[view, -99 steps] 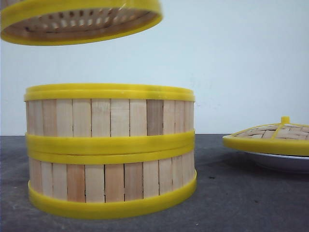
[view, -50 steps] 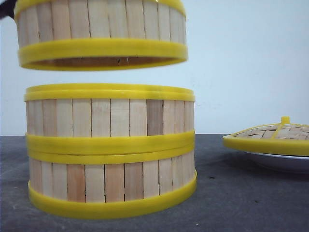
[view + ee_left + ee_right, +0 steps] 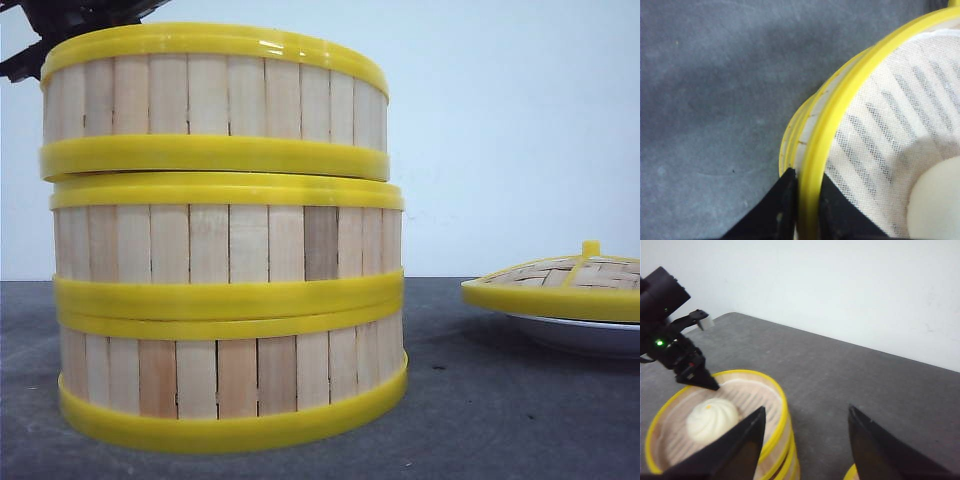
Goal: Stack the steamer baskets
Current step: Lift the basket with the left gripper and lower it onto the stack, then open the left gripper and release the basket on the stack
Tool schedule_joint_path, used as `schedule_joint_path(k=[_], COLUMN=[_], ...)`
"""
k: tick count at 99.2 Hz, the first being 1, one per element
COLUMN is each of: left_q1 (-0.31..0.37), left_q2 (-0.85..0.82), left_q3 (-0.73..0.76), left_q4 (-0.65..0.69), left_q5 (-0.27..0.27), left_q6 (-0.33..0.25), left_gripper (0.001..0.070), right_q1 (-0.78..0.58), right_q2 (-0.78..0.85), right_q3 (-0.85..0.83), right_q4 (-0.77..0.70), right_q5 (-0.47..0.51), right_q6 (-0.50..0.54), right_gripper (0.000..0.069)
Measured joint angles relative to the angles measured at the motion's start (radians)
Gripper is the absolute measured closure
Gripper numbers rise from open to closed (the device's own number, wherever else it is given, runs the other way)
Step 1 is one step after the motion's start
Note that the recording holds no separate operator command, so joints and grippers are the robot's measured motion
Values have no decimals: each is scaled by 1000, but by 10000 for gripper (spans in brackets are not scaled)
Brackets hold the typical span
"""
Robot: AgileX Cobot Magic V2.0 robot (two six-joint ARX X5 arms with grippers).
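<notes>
Where dark grey table (image 3: pixel 500 420) meets white wall (image 3: pixel 500 120), steamer baskets (image 3: pixel 225 240) stand stacked.

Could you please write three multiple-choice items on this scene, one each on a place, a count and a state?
1. Where does the domed woven lid sit?
A. on the white plate
B. on the stack
C. on the bare table

2. How many steamer baskets are in the stack?
A. one
B. two
C. three

3. What is the left gripper doing?
A. hanging open
B. pinching the top basket's rim
C. holding the steamed bun

Answers: 1 A, the lid rests on the plate at the table's right side. 2 C, the front view shows three slatted tiers. 3 B, the left wrist view shows one black finger on each side of the yellow rim.
</notes>
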Motion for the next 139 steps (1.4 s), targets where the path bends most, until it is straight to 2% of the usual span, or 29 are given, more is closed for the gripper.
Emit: schedule_joint_path(k=[28, 85, 94, 111, 122, 139], left_q1=[-23, -24, -24, -24, -24, -24], left_q2=[32, 37, 38, 38, 38, 27], left_q3=[-3, -4, -4, -4, -4, -4], left_q4=[9, 31, 40, 63, 84, 135], left_q5=[2, 2, 8, 12, 12, 12], left_q6=[0, 0, -1, -1, -1, -5], left_gripper=[687, 685, 648, 499, 478, 476], right_q1=[0, 0, 0, 0, 0, 0], right_q2=[0, 0, 0, 0, 3, 32], right_q3=[0, 0, 0, 0, 0, 0], right_q4=[0, 0, 0, -17, -40, -109], right_q5=[2, 2, 2, 3, 15, 96], right_q6=[0, 0, 0, 0, 0, 1], right_gripper=[376, 376, 376, 376, 376, 376])
